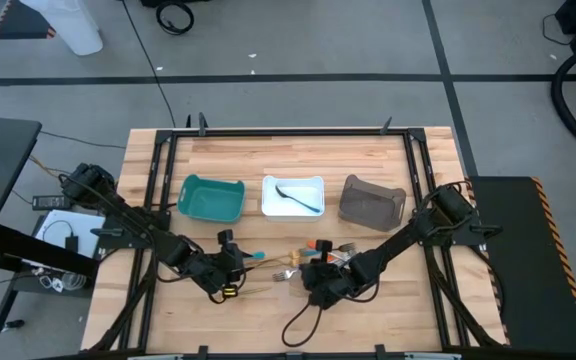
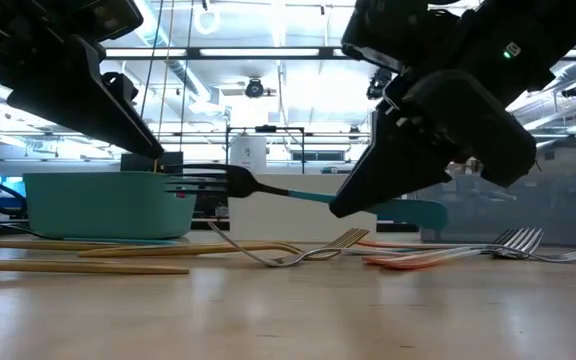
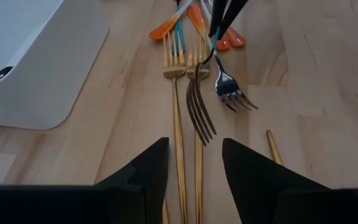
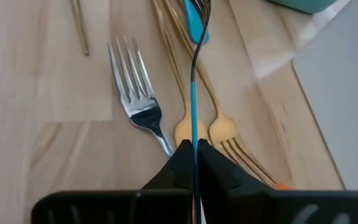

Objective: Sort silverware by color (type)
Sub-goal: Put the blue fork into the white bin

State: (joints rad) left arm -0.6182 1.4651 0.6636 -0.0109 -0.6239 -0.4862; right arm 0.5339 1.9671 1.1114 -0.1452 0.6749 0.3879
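My right gripper (image 4: 193, 155) is shut on a fork with a blue handle and dark tines (image 2: 230, 182), lifted above the wooden table (image 1: 418, 300). Facing it, my left gripper (image 3: 194, 168) stands open and low over the long handles of two gold forks (image 3: 180, 124), touching nothing. A silver fork (image 4: 138, 93) lies flat beside the gold ones. Orange-handled pieces (image 3: 219, 34) lie behind them, and another blue handle (image 4: 194, 25) lies beyond. In the high view both grippers (image 1: 230, 268) (image 1: 315, 275) meet at the near middle of the table. My right gripper pinches the fork's blue handle (image 4: 193, 134) between its two fingers, back from the tines. The fingers slant down from the table's right side, and the handle runs straight on from them. The fork hangs about level, clear of the table, tines (image 2: 203, 180) toward the left.
Three bins stand in a row at the far middle: teal (image 1: 213, 198), white (image 1: 293, 195) with a dark utensil inside, and grey-brown (image 1: 371, 202). More gold pieces (image 2: 68, 266) lie at the near left. A black cable (image 1: 303, 320) loops below the right gripper.
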